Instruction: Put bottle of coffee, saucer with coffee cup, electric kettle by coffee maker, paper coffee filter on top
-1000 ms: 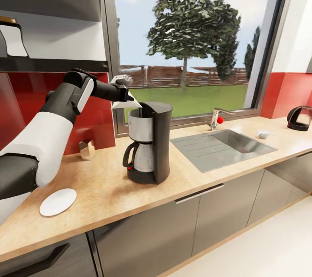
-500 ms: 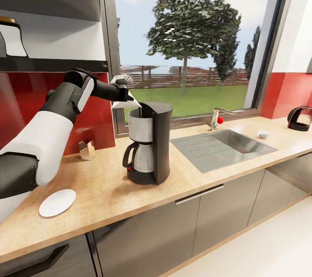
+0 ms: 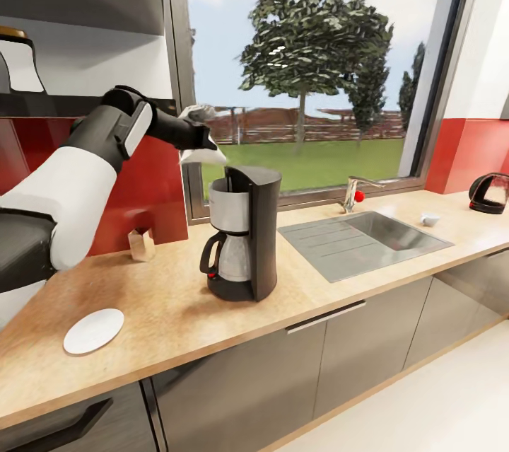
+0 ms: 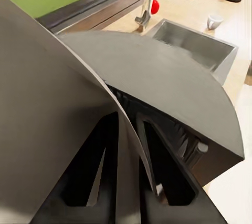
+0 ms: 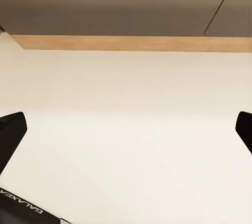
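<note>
White crinkled paper coffee filter (image 3: 203, 155) hangs pinched in the left gripper (image 3: 200, 143) just above the tall black coffee maker (image 3: 242, 233) on the light wood countertop (image 3: 177, 310). Left wrist: fingers (image 4: 163, 169) clamp the filter (image 4: 58, 129). Right wrist: right gripper (image 5: 126, 129) fingertips spread wide over pale floor (image 5: 131, 129).

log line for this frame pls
phase: filter placement | left gripper: shut on paper coffee filter, above coffee maker | right gripper: open, empty | saucer: on countertop, bare
</note>
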Controlling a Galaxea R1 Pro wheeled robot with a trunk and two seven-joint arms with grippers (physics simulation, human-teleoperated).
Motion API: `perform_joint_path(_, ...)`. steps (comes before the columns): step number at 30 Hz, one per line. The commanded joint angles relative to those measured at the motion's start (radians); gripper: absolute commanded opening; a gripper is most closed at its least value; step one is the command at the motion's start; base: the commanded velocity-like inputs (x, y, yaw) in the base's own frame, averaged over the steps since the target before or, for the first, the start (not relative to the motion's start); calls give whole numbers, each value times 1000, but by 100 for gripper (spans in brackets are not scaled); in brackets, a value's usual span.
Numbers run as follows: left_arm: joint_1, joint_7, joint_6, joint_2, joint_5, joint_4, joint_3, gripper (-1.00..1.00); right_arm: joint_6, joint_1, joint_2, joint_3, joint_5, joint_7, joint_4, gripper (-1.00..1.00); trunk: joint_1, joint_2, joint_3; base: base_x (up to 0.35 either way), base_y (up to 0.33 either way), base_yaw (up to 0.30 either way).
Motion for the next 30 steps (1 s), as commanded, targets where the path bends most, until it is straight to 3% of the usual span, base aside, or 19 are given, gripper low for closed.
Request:
perform_joint_path(1,-13,-6,1,-8,-16,7,-7,-100,-3,-1,-1,4,3,-1,0,100,0,-1,-1,0,0,0)
perform_joint_path(6,-80,-6,2,-82,-175,129,-10,-100,-3,-1,-1,4,3,-1,0,100,0,-1,-1,0,0,0)
perform_joint_path(9,-99,-6,2,-105,-213,175,-9,-100,-3,-1,-1,4,3,-1,0,100,0,-1,-1,0,0,0)
perform_joint_path(24,-108,-6,2,-112,-233,201,-8,-100,-3,-1,-1,4,3,-1,0,100,0,-1,-1,0,0,0)
perform_joint_path(30,-108,-6,2,-112,-234,247,-47,-100,-3,-1,-1,4,3,-1,0,100,0,-1,-1,0,0,0)
